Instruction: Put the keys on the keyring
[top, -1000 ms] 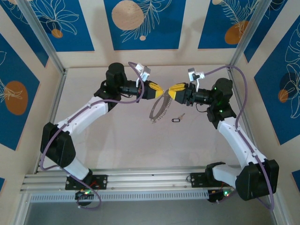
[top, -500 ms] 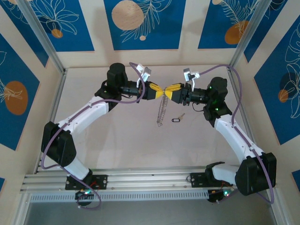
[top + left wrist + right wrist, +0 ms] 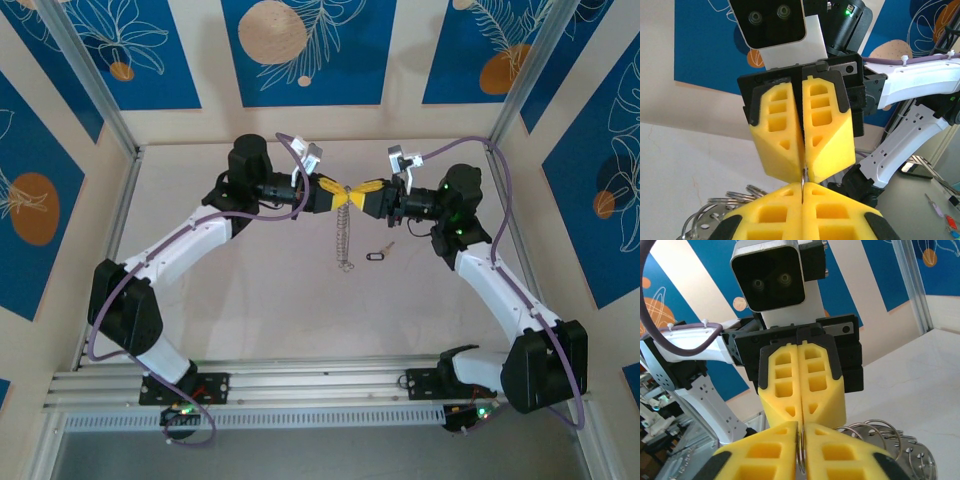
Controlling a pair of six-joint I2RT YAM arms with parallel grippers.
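The keyring (image 3: 344,238) is thin, shiny silvery metal. At the keyring's top, the left gripper (image 3: 340,195) and right gripper (image 3: 354,191) have matt yellow, foam-like fingers (image 3: 777,145). Right of the keyring, the key's (image 3: 377,255) black head is perhaps plastic.

Right claw (image 3: 356,190) has advanced to meet the left claw (image 3: 338,192) tip to tip and clamped onto the keyring (image 3: 344,235). The keyring, earlier a splayed loop, now hangs as a narrow strand.

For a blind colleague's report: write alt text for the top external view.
The left hand and right hand meet tip to tip above the table, both shut on the keyring, which hangs below them. The key lies on the table nearby.
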